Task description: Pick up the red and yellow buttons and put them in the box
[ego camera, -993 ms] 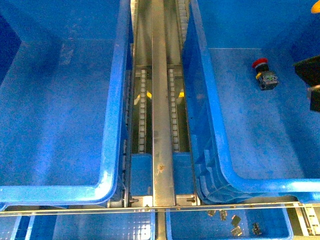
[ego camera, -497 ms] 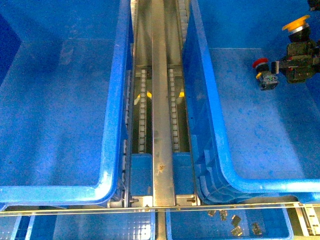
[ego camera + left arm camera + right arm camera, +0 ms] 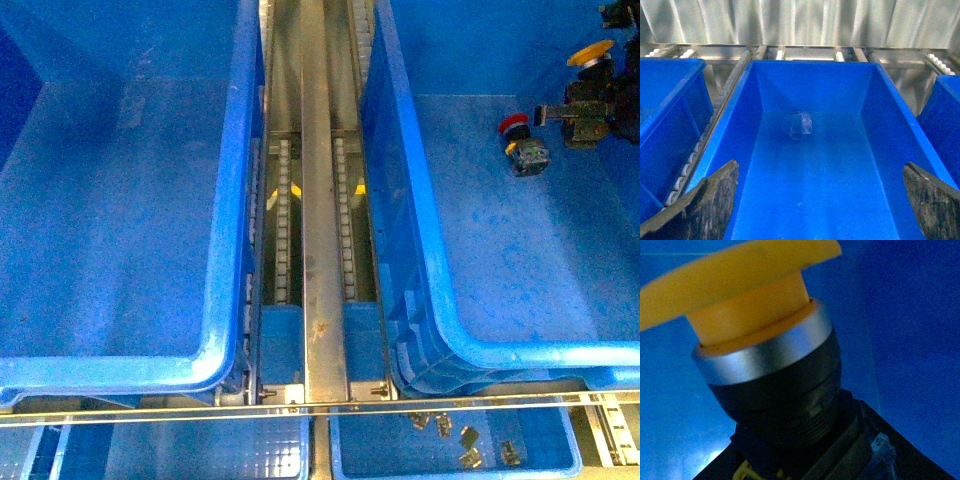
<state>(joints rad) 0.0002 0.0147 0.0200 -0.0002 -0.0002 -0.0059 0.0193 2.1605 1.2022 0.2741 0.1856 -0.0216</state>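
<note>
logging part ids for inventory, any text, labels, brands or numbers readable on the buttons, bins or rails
No readable text in any view.
Yellow button: cap, silver collar and black body show no print.
Red button: too small to read anything.
Right box and left box: plain blue walls, no label.
Centre rail: bare metal, no markings.

Two boxes point(image 3: 225, 300) side by side, conveyor point(image 3: 320, 230) between

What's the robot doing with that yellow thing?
The robot is sorting push-buttons into a big blue box. Its right gripper is over that box, with a yellow button at its tip. A red button already lies on the box floor beside it. The left gripper is open above the other blue box, which has no buttons in view.
</note>
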